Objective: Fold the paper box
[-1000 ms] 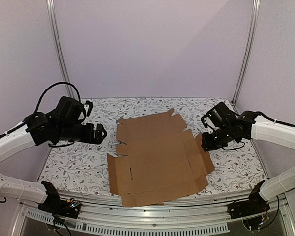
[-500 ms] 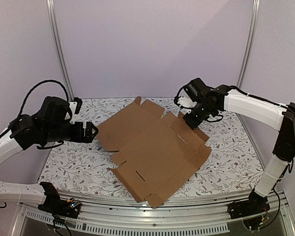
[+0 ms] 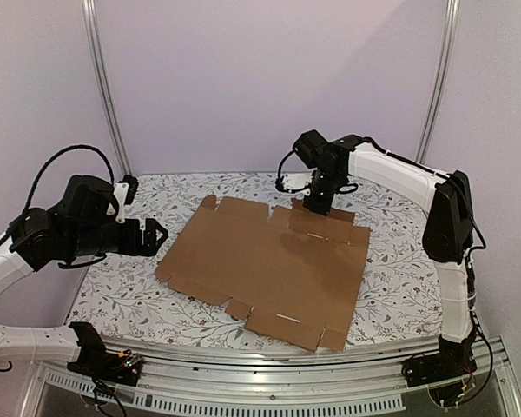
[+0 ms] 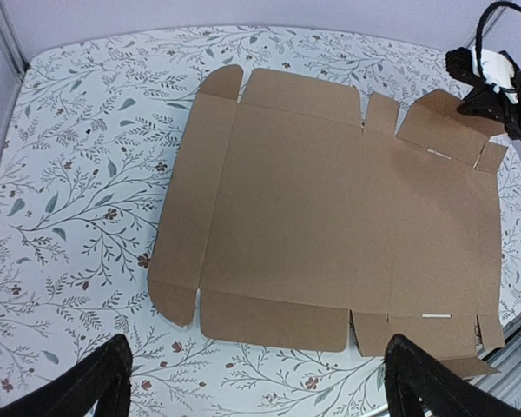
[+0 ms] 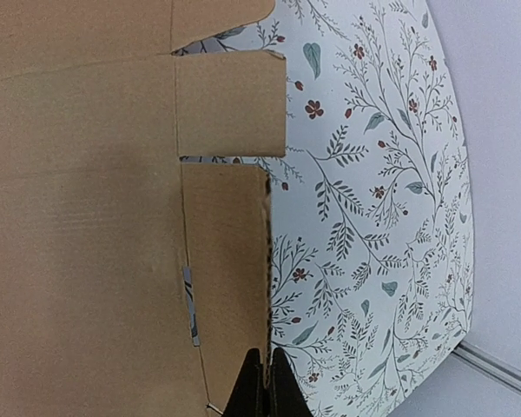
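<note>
A paper box (image 3: 269,265) is spread flat on a floral desk (image 3: 399,287).
Its far flap is pinched in the clenched right claw (image 3: 315,207); the left claw (image 3: 154,236) is held released, fingers wide, beside its left edge.

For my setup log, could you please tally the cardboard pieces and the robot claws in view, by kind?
paper box: 1
claws: 2 (left claw, right claw)
Total: 3

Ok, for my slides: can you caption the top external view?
Right gripper pinches a far flap of the flat paper box on the floral table; left gripper hovers open.
</note>
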Available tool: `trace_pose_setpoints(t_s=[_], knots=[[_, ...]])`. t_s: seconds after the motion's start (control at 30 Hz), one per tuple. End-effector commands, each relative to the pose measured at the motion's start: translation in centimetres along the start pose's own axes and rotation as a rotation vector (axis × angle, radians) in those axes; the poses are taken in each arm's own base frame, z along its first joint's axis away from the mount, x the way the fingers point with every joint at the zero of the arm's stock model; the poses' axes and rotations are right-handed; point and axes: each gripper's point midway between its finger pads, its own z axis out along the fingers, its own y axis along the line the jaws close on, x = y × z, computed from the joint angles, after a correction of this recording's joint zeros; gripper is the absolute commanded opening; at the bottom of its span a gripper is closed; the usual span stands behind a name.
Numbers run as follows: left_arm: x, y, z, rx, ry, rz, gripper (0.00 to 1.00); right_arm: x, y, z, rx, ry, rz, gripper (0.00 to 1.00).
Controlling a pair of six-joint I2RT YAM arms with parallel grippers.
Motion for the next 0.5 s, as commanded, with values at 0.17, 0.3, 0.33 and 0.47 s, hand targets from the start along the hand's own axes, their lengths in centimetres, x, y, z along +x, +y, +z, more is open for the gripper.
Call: trace_pose_setpoints(t_s=[0.17,0.3,0.33,0.47], knots=[[1.3,-0.1,0.1,0.009,0.034,0.007,1.00,-0.6,-0.5,2.6,0.009,0.022,-0.069,0.05],[1.2,0.0,0.2,0.003,0.033,0.021,1.00,-1.3,-2.1,0.7,0.055,-0.028,0.016,0.28],[1.1,0.0,0.1,-0.001,0.028,0.025,0.99,-1.2,-2.5,0.2,0.058,-0.038,0.039,0.33],[0.7,-0.1,0.3,-0.003,0.022,0.041,1.00,-0.8,-4.3,-3.6,0.046,-0.126,0.208,0.50]])
